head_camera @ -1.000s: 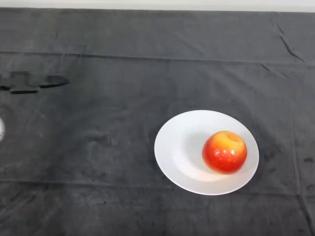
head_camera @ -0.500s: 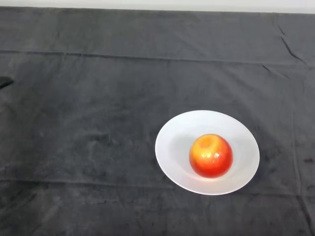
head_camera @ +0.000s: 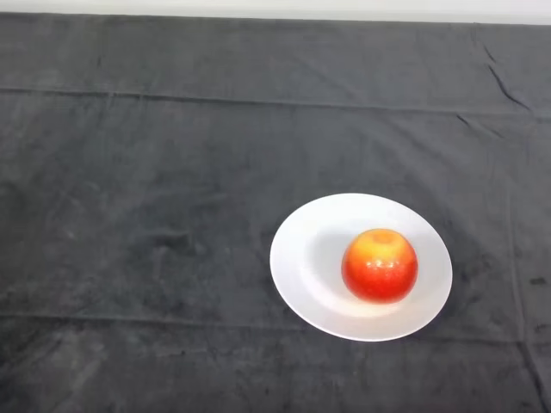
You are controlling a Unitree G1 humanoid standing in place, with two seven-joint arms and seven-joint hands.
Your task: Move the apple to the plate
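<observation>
The apple (head_camera: 380, 265) sits on the plate (head_camera: 303, 258), a little right of the plate's middle, resting in its shallow well. It is red round the sides and lower half and shades to orange-yellow at the top, where the stem dimple faces up and slightly toward the far side; small glints of light show on its skin. The plate is white and round, and a wide bare crescent of it shows to the left of the apple, with narrower bare margins on the right and near sides. A soft shadow lies on the plate's surface to the left and far side of the fruit. The plate rests flat on the bench (head_camera: 155, 172), right of the scene's middle and toward the near edge. The bench is covered by a dark grey cloth with long creases running left to right across the far part and another across the near part, plus a few short wrinkles at the far right. A pale strip runs along the far edge, beyond the cloth.
</observation>
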